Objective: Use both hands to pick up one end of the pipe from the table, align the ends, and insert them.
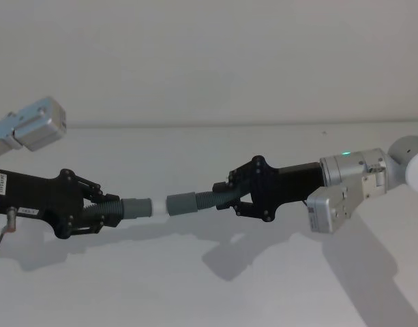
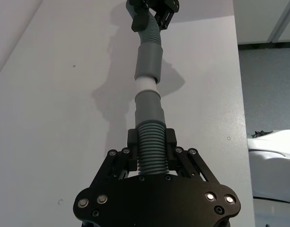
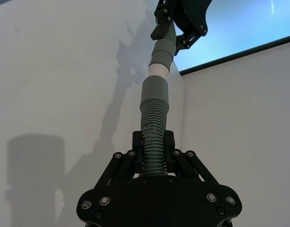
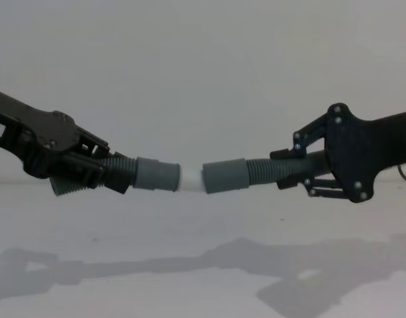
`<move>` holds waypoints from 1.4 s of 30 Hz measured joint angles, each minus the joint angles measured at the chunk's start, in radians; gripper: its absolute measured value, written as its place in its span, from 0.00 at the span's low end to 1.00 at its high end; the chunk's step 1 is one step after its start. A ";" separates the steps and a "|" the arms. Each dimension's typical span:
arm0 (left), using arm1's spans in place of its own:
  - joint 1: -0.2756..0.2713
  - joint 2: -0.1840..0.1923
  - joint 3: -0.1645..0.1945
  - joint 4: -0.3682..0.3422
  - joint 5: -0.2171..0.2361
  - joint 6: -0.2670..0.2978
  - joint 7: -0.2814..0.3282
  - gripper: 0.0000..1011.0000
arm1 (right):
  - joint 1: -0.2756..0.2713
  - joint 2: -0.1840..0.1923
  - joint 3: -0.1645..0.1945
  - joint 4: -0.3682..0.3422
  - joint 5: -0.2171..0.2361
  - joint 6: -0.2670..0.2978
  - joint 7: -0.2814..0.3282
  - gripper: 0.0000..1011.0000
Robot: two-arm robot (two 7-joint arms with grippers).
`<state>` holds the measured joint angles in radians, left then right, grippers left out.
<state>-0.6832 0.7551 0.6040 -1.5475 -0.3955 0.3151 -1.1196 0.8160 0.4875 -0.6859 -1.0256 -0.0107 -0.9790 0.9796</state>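
Two dark grey corrugated pipe pieces hang end to end above the white table [image 1: 209, 286]. My left gripper [image 1: 103, 210] [image 4: 110, 171] [image 2: 151, 142] is shut on the left pipe piece [image 1: 113, 208], whose grey cuff [image 4: 156, 175] ends in a short white tip [image 4: 191, 179]. My right gripper [image 1: 229, 199] [image 4: 289, 171] [image 3: 153, 139] is shut on the right pipe piece [image 1: 209, 199], whose hollow socket cuff [image 4: 226, 175] faces the tip. The white tip [image 2: 147, 85] sits at the socket's mouth [image 2: 149, 59], most of it still showing, and the two ends meet at a slight angle.
A silver camera block [image 1: 41, 122] sits at the upper left, and another [image 1: 331, 208] hangs under the right wrist, which has a green light [image 1: 346, 153] on top. The table's edge [image 2: 239, 118] runs along one side in the left wrist view. The wall behind is plain white.
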 joint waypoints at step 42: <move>0.000 0.000 0.000 0.000 0.000 0.000 0.000 0.30 | 0.036 0.002 -0.056 0.040 0.026 0.004 0.026 0.23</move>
<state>-0.6832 0.7552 0.6041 -1.5474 -0.3955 0.3151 -1.1197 0.8518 0.4898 -0.7421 -0.9854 0.0157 -0.9755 1.0058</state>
